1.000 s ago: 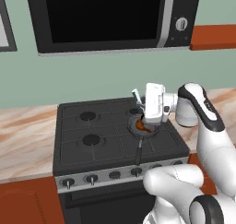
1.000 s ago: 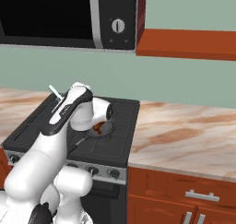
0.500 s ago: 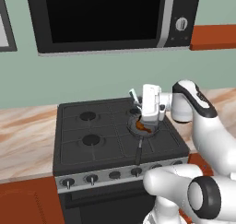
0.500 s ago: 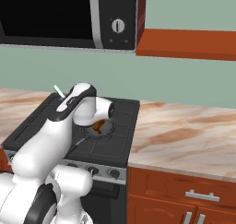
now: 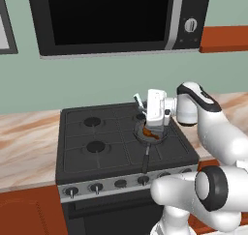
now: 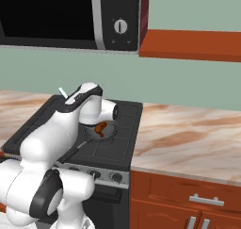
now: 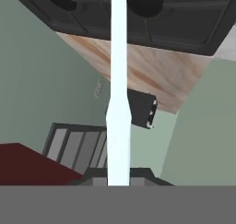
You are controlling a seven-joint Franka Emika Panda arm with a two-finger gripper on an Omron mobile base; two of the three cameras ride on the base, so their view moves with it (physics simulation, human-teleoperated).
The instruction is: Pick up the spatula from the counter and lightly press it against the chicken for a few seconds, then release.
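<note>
My gripper (image 5: 145,107) is shut on the spatula (image 5: 138,101), a pale blue-white strip that sticks out up and to the left of the white hand. The hand hangs just over a small dark pan (image 5: 144,137) on the stove's front right burner, with the brown chicken (image 5: 151,134) in it. Whether the spatula touches the chicken is hidden by the hand. In the right base view the spatula (image 6: 62,92) tip pokes out behind the arm, away from the chicken (image 6: 100,127) and pan (image 6: 109,133). The hand view shows the spatula (image 7: 118,80) running straight up from the gripper (image 7: 118,176).
The pan's long handle (image 5: 145,159) points toward the stove's front edge. The black stove (image 5: 92,147) has two bare burners on its left. A microwave (image 5: 116,16) hangs above. Marble counter (image 6: 188,138) runs to the right, over wooden drawers.
The hand has edged slightly left over the pan while the arm's upper links have shifted. The grip on the spatula is unchanged, and the pan and chicken lie as before.
</note>
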